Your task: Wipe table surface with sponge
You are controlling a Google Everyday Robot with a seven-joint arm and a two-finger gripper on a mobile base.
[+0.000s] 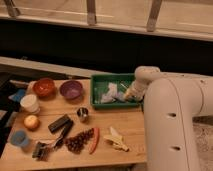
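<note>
- The arm [172,125], thick and white, fills the right side of the camera view, rising from the lower edge and bending leftward at the top.
- Its rounded wrist [146,76] sits at the top of that bend, turned downward.
- The gripper [129,93] hangs just below and left of the wrist, slightly right of the view's centre, pointing down and left.
- Its jaws stand wide apart.

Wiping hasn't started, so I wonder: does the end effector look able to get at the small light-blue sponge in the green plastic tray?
Probably yes. The end effector hangs over the green plastic tray's arm-side end, right by the light-blue sponge; only the whitish cloth lies beside it.
</note>
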